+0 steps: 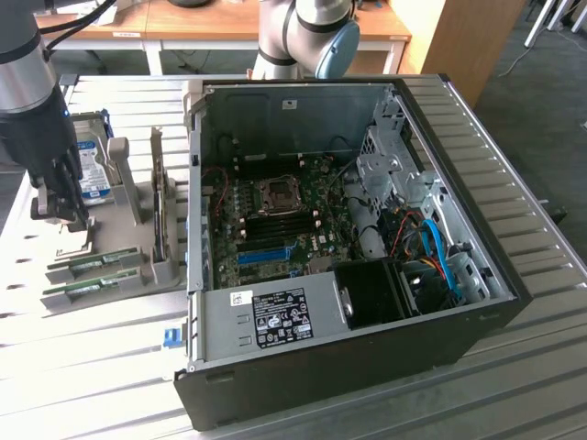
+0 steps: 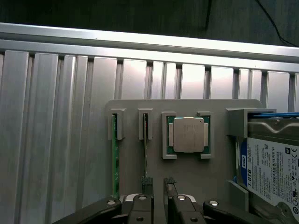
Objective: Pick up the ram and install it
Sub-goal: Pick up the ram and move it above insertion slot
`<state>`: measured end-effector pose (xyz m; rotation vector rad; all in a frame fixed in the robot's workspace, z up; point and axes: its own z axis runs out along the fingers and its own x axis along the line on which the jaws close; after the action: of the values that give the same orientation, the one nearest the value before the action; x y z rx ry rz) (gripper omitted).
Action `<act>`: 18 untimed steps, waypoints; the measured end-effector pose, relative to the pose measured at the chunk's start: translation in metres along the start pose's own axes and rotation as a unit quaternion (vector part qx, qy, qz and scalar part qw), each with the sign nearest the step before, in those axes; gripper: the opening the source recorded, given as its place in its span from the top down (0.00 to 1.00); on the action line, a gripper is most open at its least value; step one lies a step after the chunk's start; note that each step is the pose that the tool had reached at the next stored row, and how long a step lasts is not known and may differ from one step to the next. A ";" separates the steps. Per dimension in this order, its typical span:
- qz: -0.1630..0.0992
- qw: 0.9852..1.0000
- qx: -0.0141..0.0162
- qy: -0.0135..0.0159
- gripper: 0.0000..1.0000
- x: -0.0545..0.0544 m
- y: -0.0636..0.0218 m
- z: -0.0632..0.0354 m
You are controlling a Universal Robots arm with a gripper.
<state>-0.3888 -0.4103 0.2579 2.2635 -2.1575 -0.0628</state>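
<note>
Two ram sticks, thin green boards, stand on edge in slots of a grey holder [image 1: 124, 240]: one ram stick [image 1: 92, 264] and a second [image 1: 87, 288] beside it. In the wrist view they are narrow green lines, ram [image 2: 114, 158] and ram [image 2: 145, 147], on the holder [image 2: 187, 179]. My gripper [image 1: 62, 218] hangs just above the holder's end near these sticks. Its fingers [image 2: 147, 183] stand apart, so the gripper [image 2: 158, 185] is open with bare holder between them. One fingertip lies over the line of the nearer stick. The open computer case [image 1: 321, 316] sits to the exterior view's right.
A silver processor chip [image 2: 188, 134] rests in a holder pocket. A hard drive with a blue-white label [image 2: 273, 165] stands in the holder [image 1: 92, 170]. Inside the case, the motherboard shows dark memory slots [image 1: 271, 225] and a blue slot strip [image 1: 266, 253]. Ribbed metal table all round.
</note>
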 end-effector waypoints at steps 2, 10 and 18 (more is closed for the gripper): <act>0.000 1.000 0.000 0.000 0.76 0.000 0.0000 0.0000; 0.000 1.000 0.000 0.000 0.76 0.000 0.0000 0.0000; 0.000 1.000 0.000 0.000 0.76 0.000 -0.0001 0.0012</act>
<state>-0.3888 -0.4103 0.2568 2.2639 -2.1579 -0.0625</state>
